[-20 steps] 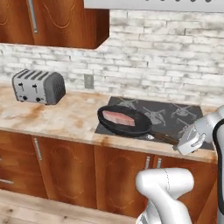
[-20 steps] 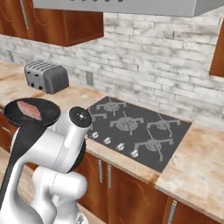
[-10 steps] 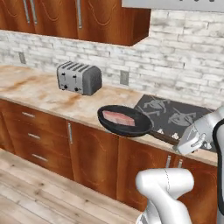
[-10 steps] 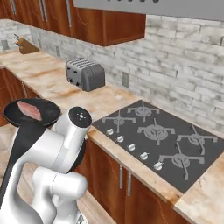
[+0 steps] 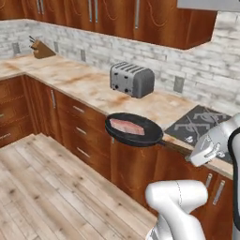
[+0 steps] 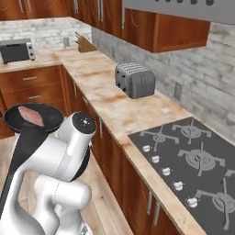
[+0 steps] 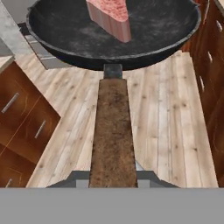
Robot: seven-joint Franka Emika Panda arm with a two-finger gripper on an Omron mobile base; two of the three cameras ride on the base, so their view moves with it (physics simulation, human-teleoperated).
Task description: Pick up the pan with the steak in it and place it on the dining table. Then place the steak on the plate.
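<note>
1 pan (image 5: 133,130) level; handle (image 7: 112,131) toward pincer (image 7: 113,177).

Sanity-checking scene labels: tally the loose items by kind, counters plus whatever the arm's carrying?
Pan: 1, handle clamped in the gripper
Steak: 1, in the pan
Toaster: 1
Knife block: 1
Toaster oven: 1
Total: 5
</note>
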